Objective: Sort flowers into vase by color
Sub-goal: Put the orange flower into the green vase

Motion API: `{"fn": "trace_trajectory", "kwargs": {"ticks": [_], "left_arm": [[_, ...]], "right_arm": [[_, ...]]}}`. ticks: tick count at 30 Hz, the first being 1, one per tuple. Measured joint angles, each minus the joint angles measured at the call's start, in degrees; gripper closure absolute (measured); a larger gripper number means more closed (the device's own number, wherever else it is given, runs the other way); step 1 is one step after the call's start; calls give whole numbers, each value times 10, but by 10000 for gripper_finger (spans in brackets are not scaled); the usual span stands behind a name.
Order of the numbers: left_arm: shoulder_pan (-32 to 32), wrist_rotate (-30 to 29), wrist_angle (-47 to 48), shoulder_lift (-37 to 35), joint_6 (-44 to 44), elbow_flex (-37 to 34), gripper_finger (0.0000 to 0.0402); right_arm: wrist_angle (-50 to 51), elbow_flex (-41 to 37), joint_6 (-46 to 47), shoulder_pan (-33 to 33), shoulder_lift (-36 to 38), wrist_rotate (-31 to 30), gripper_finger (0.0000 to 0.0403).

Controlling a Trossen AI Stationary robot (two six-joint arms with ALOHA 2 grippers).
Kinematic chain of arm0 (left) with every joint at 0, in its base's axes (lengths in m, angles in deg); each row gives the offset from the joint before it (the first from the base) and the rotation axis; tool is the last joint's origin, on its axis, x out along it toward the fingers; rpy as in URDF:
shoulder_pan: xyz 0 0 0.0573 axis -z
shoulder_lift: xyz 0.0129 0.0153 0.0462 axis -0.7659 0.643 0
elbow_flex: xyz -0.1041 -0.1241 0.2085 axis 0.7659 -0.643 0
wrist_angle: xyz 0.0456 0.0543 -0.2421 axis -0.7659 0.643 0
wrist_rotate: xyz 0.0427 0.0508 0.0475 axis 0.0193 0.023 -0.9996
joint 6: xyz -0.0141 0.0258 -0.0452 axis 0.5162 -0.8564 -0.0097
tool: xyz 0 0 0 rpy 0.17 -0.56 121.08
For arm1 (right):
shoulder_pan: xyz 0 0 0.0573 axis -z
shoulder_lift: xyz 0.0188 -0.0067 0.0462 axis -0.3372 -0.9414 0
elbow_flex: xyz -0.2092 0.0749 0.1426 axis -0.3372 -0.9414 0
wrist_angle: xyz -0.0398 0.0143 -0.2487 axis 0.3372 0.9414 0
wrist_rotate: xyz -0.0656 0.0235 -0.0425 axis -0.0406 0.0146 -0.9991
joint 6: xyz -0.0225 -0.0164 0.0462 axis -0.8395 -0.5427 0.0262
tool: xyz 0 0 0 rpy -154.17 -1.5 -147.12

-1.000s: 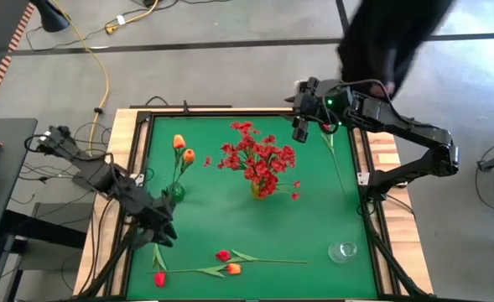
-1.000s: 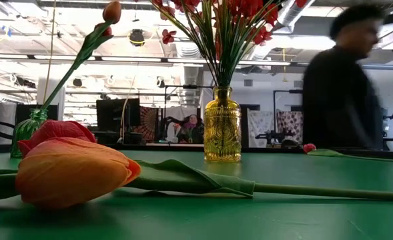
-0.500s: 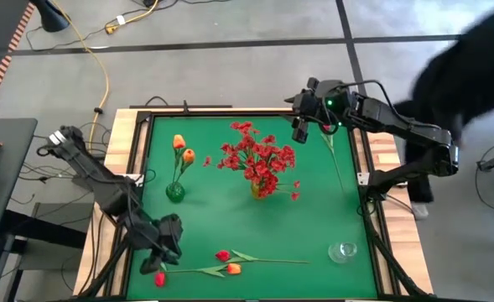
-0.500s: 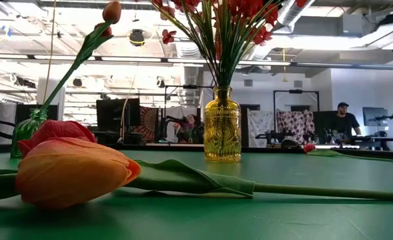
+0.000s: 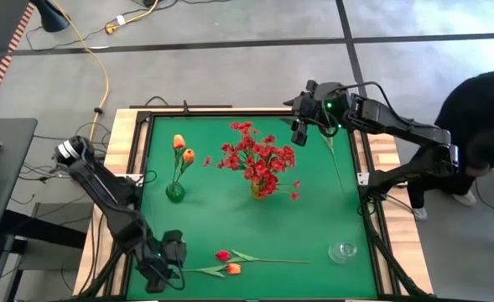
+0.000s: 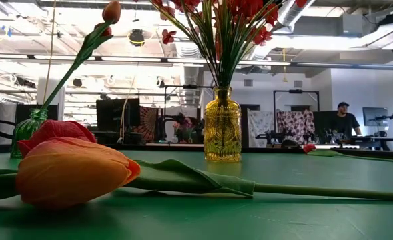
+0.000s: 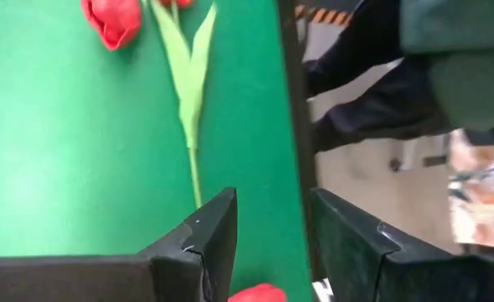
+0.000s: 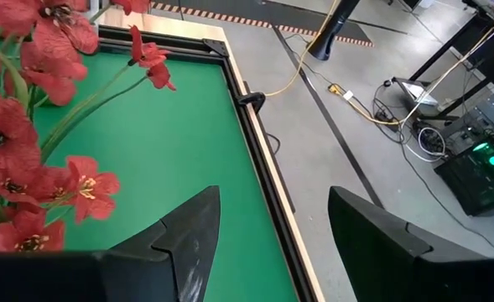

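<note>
Step in hand: pick-up of a loose tulip. Left gripper (image 5: 164, 267), fingers partly open and empty, hangs over the tabletop (image 5: 314, 210) corner, well away from the yellow vase (image 5: 257, 190) of red blossoms (image 5: 255, 158). A red tulip (image 7: 112, 18) lies just ahead of it, near the orange tulip (image 5: 233, 268). Right gripper (image 5: 299, 127) waits, wide, beside that vase. Next, probably: lower over a stem and close.

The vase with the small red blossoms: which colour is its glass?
Yellow vase; the low view shows it best.

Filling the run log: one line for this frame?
left end effector: open, over red tulip lying at near-left corner | right end effector: open, far edge | yellow glass vase: red blossoms
</note>
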Motion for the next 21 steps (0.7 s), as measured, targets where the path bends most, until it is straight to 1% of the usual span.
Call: {"fn": "trace_trajectory", "kwargs": {"ticks": [3, 10, 16, 21], "left_arm": [[9, -19, -7, 33, -7, 0, 262], [25, -53, -68, 109, -13, 0, 262], [34, -124, -75, 160, 22, 0, 262], [35, -136, -75, 183, 43, 0, 262]], "right_arm": [[0, 0, 1, 0, 0, 0, 154], [0, 0, 13, 0, 0, 0, 154], [0, 0, 11, 0, 0, 0, 154], [0, 0, 1, 3, 0, 0, 154]]}}
